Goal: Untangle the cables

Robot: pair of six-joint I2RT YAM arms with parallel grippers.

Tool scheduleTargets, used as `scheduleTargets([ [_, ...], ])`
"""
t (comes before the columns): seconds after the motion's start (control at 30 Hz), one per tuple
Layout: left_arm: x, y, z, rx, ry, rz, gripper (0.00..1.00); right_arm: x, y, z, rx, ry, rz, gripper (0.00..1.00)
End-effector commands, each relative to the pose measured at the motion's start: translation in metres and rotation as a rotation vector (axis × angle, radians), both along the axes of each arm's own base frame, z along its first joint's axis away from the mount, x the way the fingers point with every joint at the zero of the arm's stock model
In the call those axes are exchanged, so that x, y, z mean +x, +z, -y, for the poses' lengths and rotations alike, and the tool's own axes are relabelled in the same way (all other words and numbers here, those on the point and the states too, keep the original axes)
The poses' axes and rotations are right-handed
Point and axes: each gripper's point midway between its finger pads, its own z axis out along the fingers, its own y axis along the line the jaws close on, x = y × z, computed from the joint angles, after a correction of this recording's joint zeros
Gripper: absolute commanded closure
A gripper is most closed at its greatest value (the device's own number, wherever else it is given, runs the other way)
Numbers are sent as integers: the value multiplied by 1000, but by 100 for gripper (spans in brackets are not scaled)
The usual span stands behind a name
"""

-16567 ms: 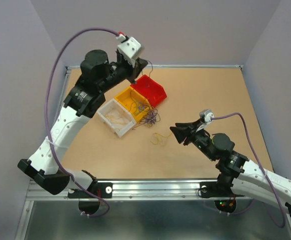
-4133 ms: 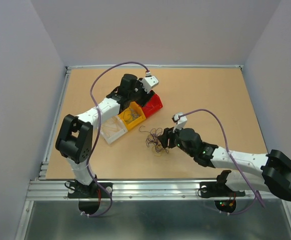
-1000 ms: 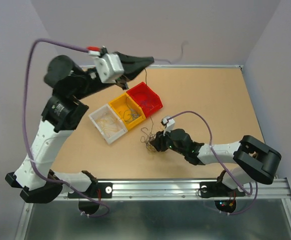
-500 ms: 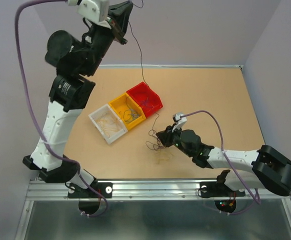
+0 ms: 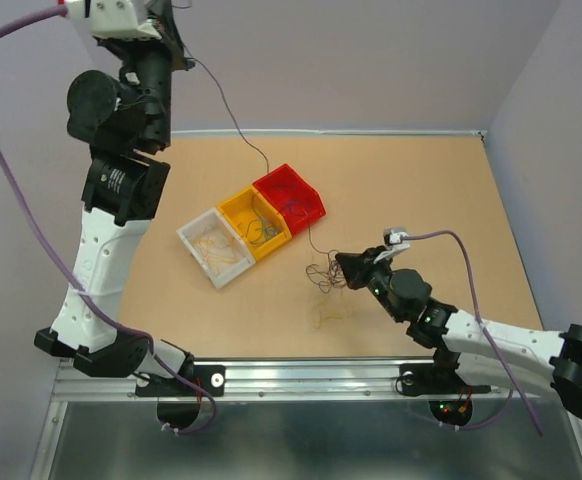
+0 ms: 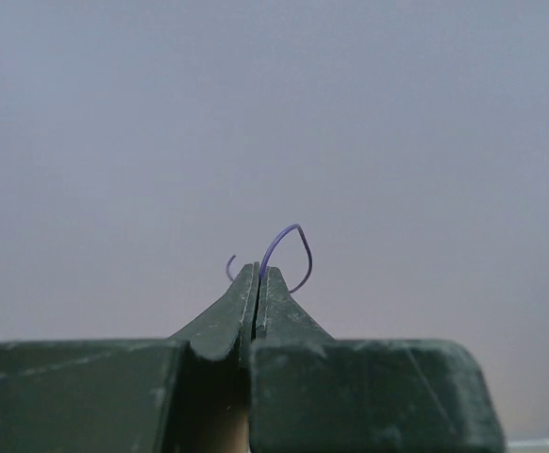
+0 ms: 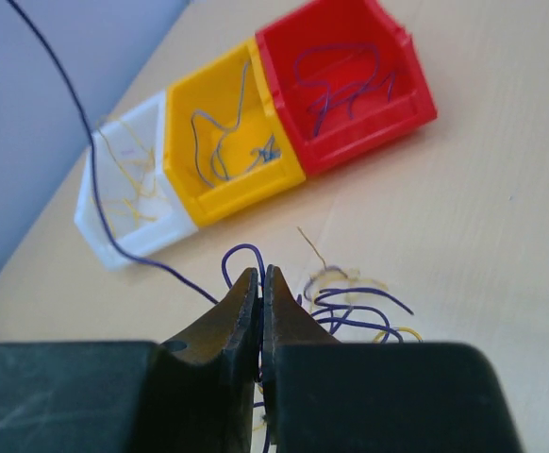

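While the cables (image 7: 350, 307) lie as a loose purple-yellow clump on the worktop (image 7: 482, 236) just beyond the right pincer (image 7: 259, 274), its jaws are together, nipping a purple loop at the clump edge; one long strand (image 5: 241, 137) runs up to the left pincer (image 6: 257, 271), held high, clamped on it; red bin (image 7: 369, 142), yellow bin (image 7: 246, 193) and white bin (image 7: 138, 236) sit further beyond the right pincer

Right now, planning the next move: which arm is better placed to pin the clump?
Right, probably: its claw is shut on the clump, held above the table; the left claw is raised high, pinching the long wire.
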Motion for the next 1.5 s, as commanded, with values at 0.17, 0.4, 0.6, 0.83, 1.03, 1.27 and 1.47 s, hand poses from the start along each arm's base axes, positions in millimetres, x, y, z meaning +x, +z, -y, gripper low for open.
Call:
scheduleTargets([
  [0.17, -69, -63, 58, 261, -472, 186, 100, -6, 48, 50, 135, -141, 128, 98],
  [0.4, -111, -268, 140, 716, -967, 135, 100, -9, 53, 62, 139, -164, 153, 98],
  [0.6, -119, -382, 169, 858, -1117, 11, 92, -5, 50, 61, 119, -177, 143, 98],
  [0.83, -135, -470, 212, 1053, -1202, -184, 86, -5, 51, 63, 113, -188, 148, 98],
  [1.03, -89, -501, 225, 1051, -1024, -387, 92, -9, 61, 67, 133, -183, 168, 98],
  [1.27, -62, -510, 222, 1023, -888, -411, 70, -15, 69, 71, 150, -166, 188, 98],
  [1.47, -76, -509, 226, 1006, -971, -392, 55, -14, 68, 68, 144, -156, 183, 98],
])
